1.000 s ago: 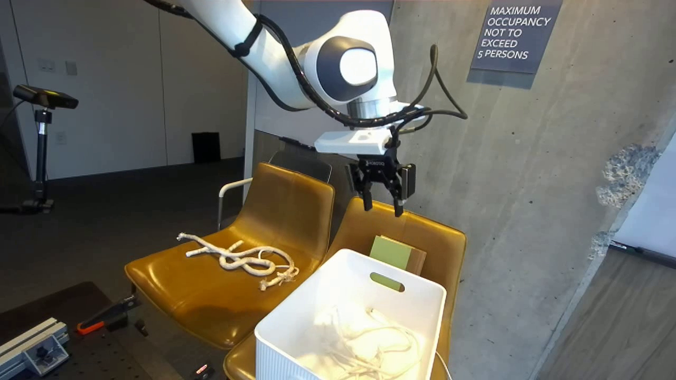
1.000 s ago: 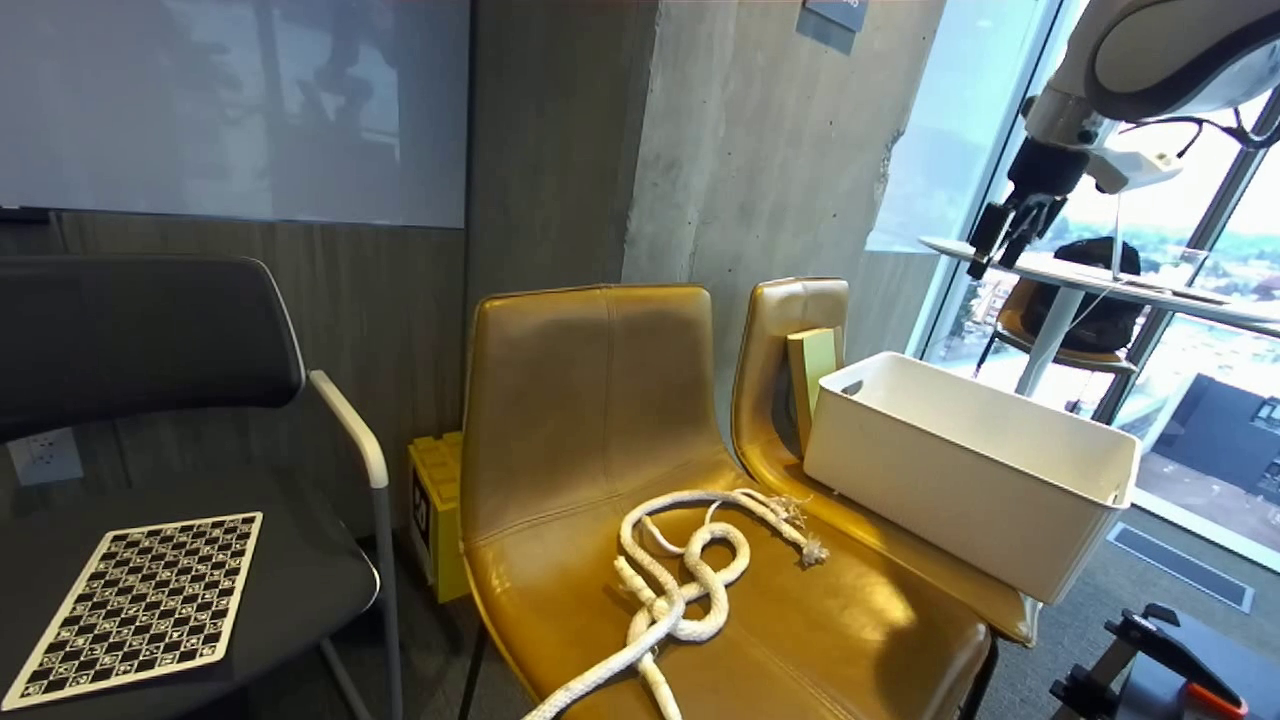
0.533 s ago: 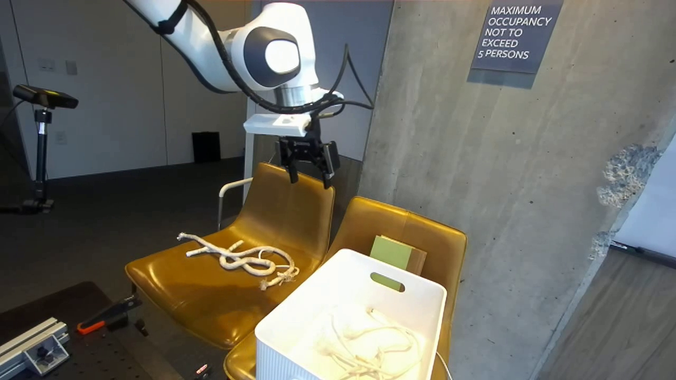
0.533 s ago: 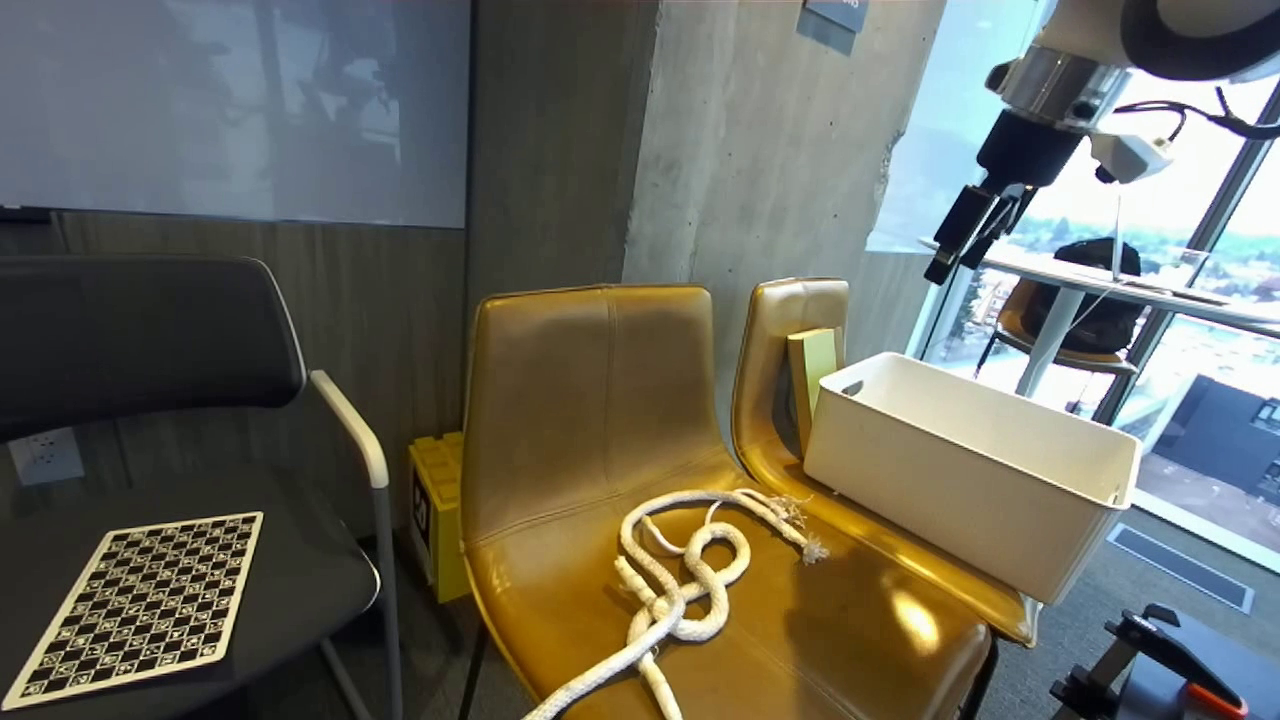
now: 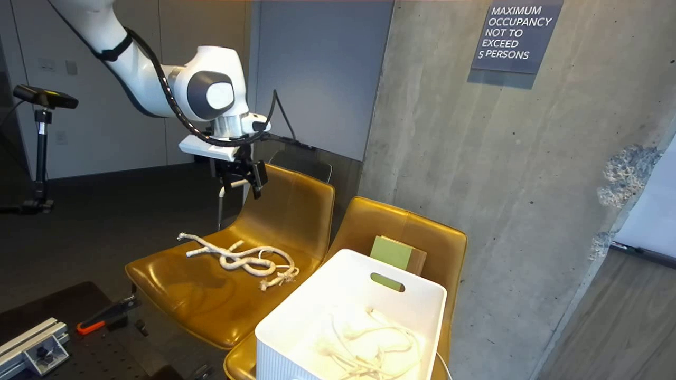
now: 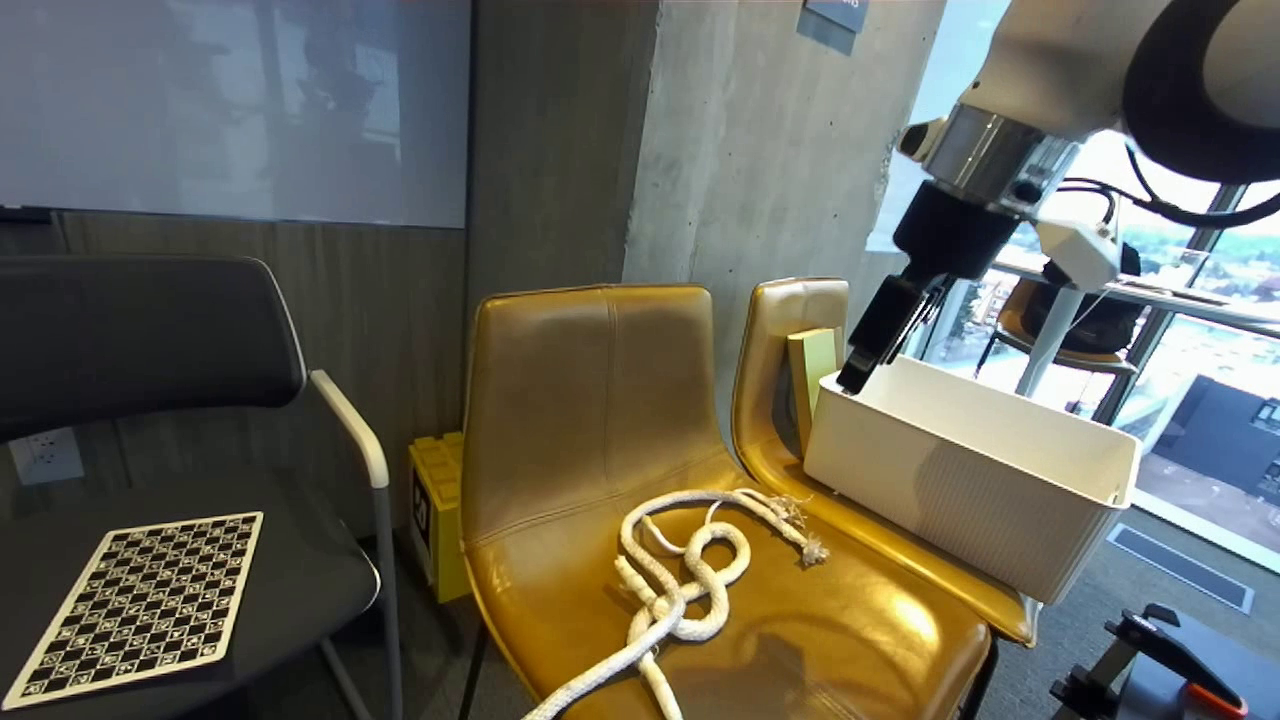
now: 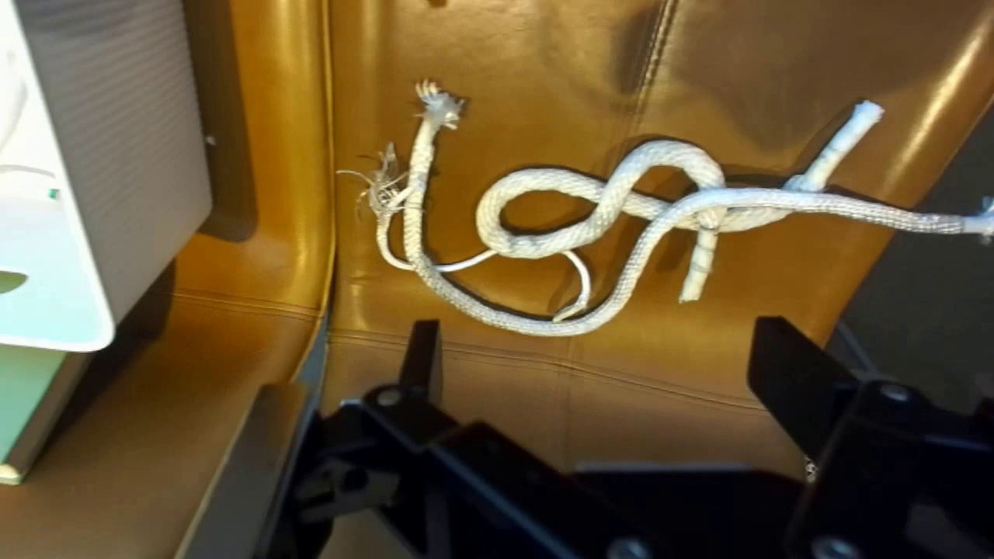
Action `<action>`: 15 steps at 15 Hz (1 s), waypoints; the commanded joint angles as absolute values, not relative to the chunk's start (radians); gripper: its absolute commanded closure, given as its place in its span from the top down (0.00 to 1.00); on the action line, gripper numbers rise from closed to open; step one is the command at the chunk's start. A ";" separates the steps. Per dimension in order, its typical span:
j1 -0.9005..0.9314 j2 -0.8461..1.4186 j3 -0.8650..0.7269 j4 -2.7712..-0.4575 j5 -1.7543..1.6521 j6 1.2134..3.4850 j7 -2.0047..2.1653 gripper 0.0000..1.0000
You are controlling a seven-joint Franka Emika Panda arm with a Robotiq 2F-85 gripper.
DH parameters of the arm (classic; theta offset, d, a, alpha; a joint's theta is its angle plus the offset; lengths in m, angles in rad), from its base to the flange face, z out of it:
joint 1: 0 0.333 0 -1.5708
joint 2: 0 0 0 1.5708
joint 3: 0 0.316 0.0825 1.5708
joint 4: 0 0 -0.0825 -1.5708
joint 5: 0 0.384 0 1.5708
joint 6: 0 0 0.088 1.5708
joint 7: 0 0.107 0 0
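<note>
1 wht bin (image 6: 960,490) nr rope (image 7: 617,190)

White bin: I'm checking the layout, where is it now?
In an exterior view, the white bin stands at bottom centre on the right-hand tan chair; in the wrist view, it is upper left, left of the looped rope.

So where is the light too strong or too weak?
In an exterior view, the white bin is washed out inside; in an exterior view, the window glares pale; in the wrist view, the tool is mostly dark, the rope clear.
</note>
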State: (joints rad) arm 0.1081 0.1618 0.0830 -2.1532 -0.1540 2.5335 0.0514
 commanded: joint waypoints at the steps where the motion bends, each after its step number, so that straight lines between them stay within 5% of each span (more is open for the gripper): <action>1: 0.158 0.285 0.084 -2.111 -0.202 2.609 0.151 1.00; 15: 0.272 0.701 -0.007 -1.819 -0.204 2.670 0.256 1.00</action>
State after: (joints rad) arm 0.2459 0.6258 0.0251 -1.8913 -0.2095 2.6538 0.2439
